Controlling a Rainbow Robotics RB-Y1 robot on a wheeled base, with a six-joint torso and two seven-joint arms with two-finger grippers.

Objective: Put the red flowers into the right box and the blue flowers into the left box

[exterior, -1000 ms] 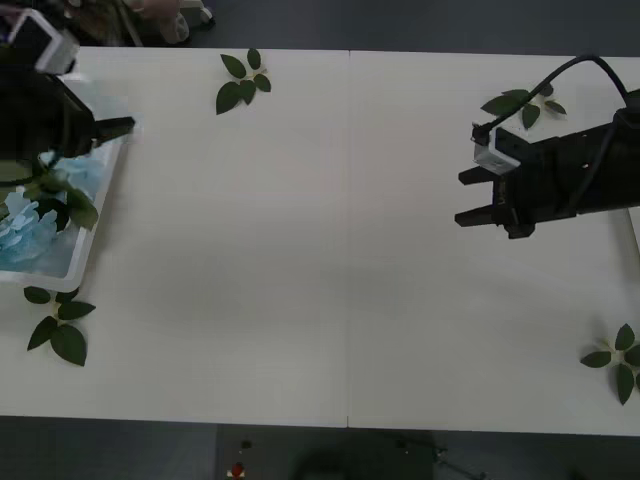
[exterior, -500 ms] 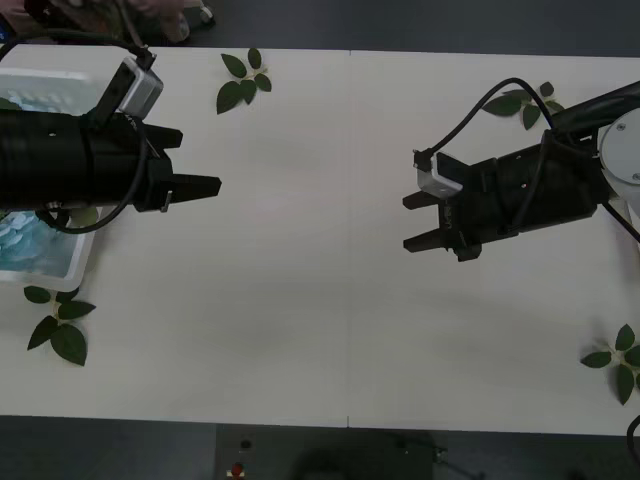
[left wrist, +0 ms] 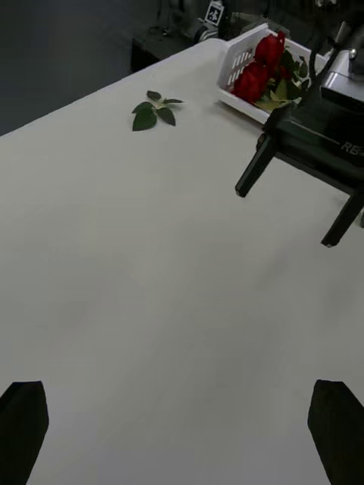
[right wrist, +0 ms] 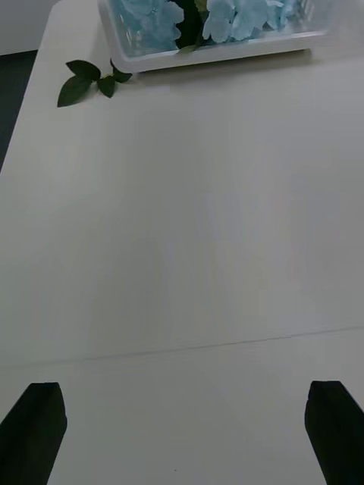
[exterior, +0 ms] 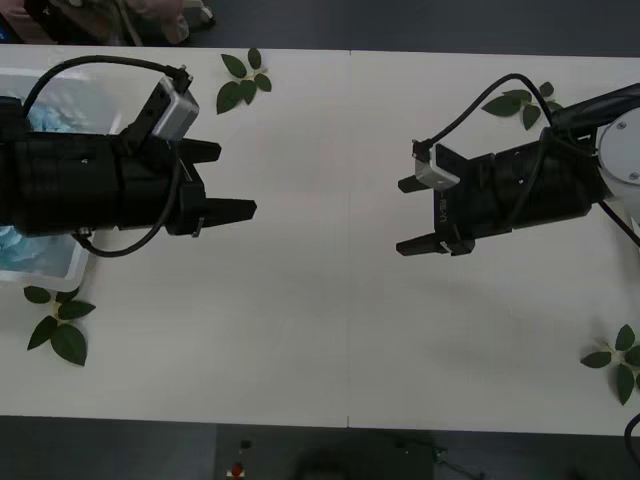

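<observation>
Flowers sorted: blue flowers [right wrist: 220,17] boxed left, red flowers [left wrist: 260,67] right; we have drawn both empty grippers, left [exterior: 232,183] and right [exterior: 418,215], fingers apart, inward.

Both arms reach toward the middle of the table, fingers spread apart.

The left gripper [exterior: 228,180] extends from the table's left edge, its two black fingers pointing right with a wide gap. The right gripper [exterior: 413,215] comes from the right edge, fingers pointing left, also parted. The two grippers face each other, well apart, holding nothing.
</observation>
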